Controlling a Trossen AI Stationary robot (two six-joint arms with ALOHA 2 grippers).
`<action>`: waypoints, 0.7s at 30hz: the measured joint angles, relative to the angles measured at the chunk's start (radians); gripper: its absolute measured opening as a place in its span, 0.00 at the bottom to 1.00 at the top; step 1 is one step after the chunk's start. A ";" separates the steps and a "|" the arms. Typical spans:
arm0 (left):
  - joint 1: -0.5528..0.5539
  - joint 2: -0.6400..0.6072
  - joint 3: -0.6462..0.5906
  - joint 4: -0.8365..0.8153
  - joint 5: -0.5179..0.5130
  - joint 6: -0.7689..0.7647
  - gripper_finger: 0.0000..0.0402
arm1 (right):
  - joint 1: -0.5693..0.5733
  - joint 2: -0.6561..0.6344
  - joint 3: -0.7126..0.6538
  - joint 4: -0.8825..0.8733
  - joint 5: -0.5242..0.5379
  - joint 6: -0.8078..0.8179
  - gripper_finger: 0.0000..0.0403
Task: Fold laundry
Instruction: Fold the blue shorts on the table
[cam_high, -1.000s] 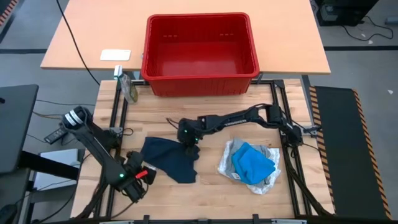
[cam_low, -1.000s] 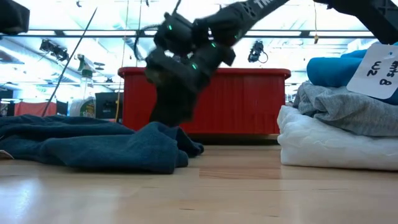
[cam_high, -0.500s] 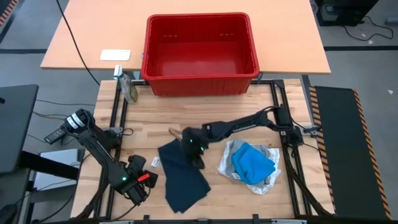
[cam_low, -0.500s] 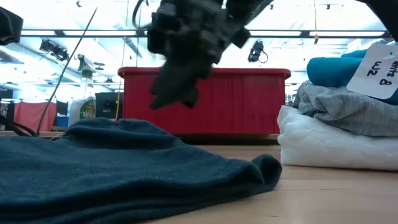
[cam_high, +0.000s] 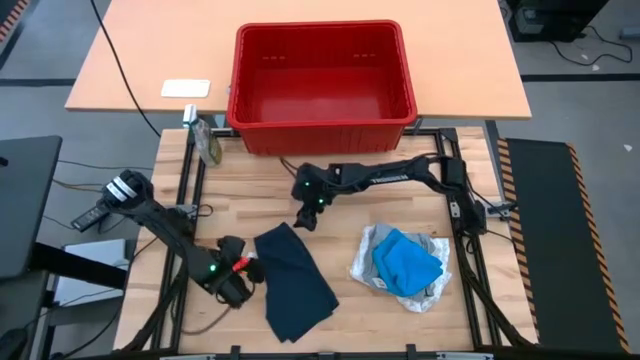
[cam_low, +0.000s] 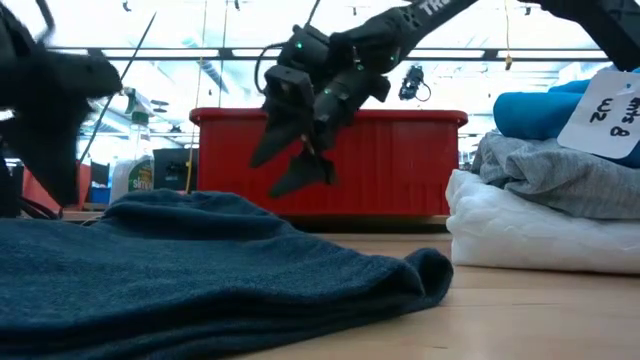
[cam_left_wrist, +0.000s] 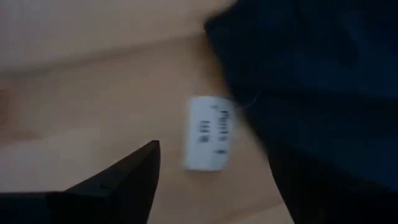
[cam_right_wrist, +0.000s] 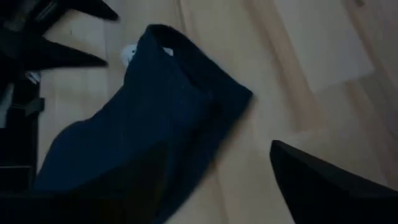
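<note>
I see the navy garment (cam_high: 293, 282) lying folded on the tabletop (cam_high: 340, 195), at about 7 o'clock from the middle of the wood. My left gripper (cam_high: 247, 270) sits low at the garment's 9 o'clock edge, jaws spread, nothing between them; its wrist view shows a white tag (cam_left_wrist: 207, 132) on the bare wood just beside the dark cloth. My right gripper (cam_high: 306, 217) hangs above the tabletop at the garment's 12 o'clock, clear of the cloth, jaws spread and empty; the low view confirms a gap under it. At 3 o'clock from the navy piece stands a stack: white lacy garment (cam_high: 368, 262) at the bottom, grey garment (cam_high: 432, 250) over it, bright blue garment (cam_high: 405, 260) on top. The red basket (cam_high: 322, 128) is at 12 o'clock, beyond the wood.
</note>
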 joint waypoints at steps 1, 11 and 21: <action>0.013 -0.016 -0.047 0.096 0.000 0.011 0.76 | -0.004 -0.001 -0.011 0.003 -0.008 0.012 0.76; 0.115 -0.082 -0.294 0.584 -0.014 0.058 0.79 | 0.052 -0.001 -0.125 0.164 0.013 0.050 0.81; 0.251 -0.075 -0.302 0.569 -0.070 0.271 0.78 | 0.048 -0.001 -0.224 0.301 0.118 0.176 0.79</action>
